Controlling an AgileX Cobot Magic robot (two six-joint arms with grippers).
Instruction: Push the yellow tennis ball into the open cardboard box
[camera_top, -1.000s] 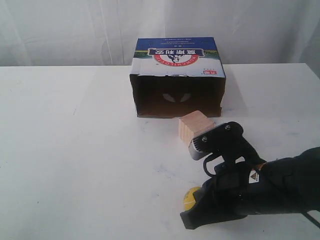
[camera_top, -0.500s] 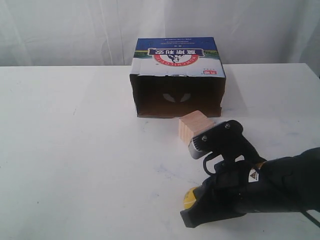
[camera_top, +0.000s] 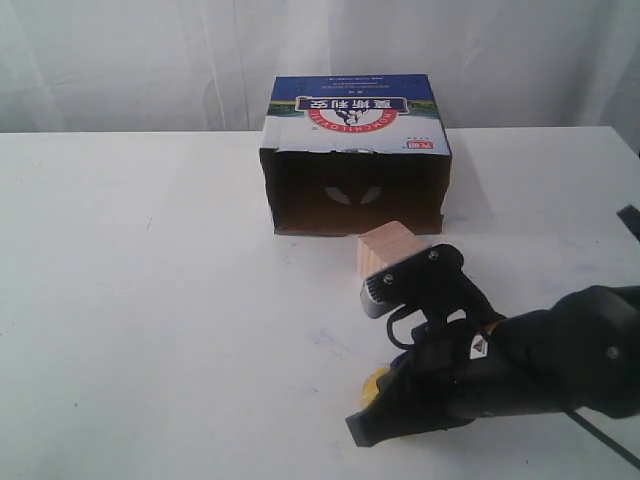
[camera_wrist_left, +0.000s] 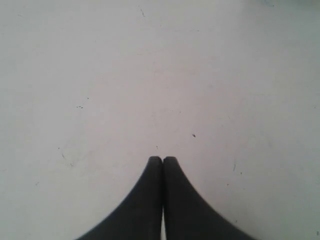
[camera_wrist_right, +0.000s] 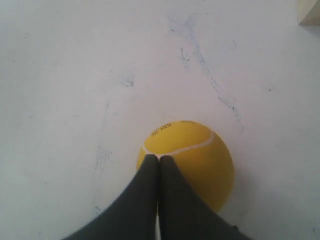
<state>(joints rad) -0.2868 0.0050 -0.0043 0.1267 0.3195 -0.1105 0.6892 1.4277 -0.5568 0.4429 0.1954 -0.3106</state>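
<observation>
R gripper (camera_wrist_right: 159, 159), closed, on yellow ball (camera_wrist_right: 195, 157) nr front edge; next push twd box (camera_top: 355, 120) at far edge, dodging cube (camera_top: 385, 248).

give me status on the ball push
Left gripper shut, nothing held. Right gripper shut, tips at ball. Wooden cube sits between ball and box mouth.

Looks like a robot lab or test bench, not anybody's home. Plain white table (camera_top: 150, 300) with scuffs and pen marks, a white curtain (camera_top: 120, 60) hung behind it as a backdrop, and a black robot arm (camera_top: 560, 350) over a few props: cardboard box (camera_top: 355, 115), wooden block (camera_top: 385, 247), ball (camera_wrist_right: 200, 160).
</observation>
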